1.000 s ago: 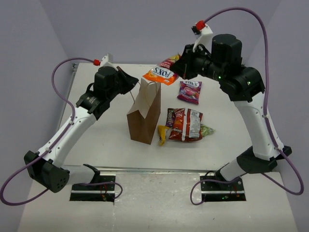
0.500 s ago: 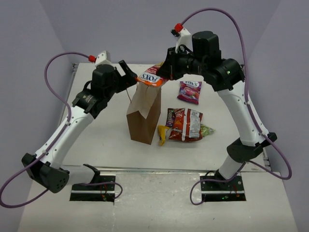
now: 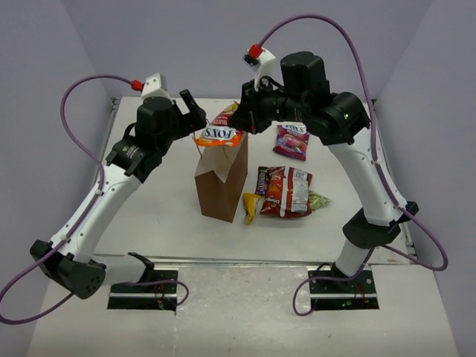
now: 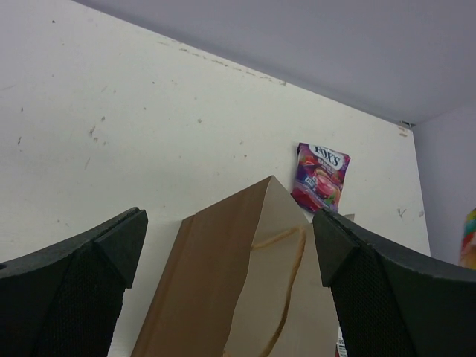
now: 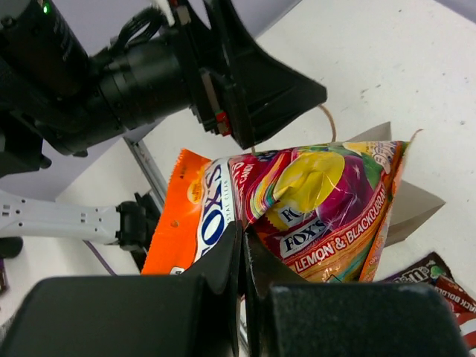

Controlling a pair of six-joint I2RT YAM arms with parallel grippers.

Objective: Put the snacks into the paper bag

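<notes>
On the scuffed white table [image 3: 149, 193] the nearest snacks lay in a loose heap. A crinkled, glossy red chip bag [image 3: 288, 192] lay over part of a dark purple bar [image 3: 261, 179], with a small yellow wrapper [image 3: 249, 209] poking out at its near left corner and a green wrapper [image 3: 320, 199] mostly hidden under its right edge. Just left of them stood the paper bag [image 3: 221, 182], matte brown kraft, flat-sided and upright, its mouth open on a pale inside with a thin loop handle. Above that mouth hung the orange-yellow bag [image 3: 217, 134], shiny and creased, pinched at one edge by the right gripper [image 5: 242, 236], whose fingers were pressed tight on the film; whether the packet touched the rim was unclear. The left gripper [image 3: 192, 110] hovered spread wide and empty at the bag's far-left side. Farther back a magenta pouch [image 3: 292, 141] lay flat by itself.
</notes>
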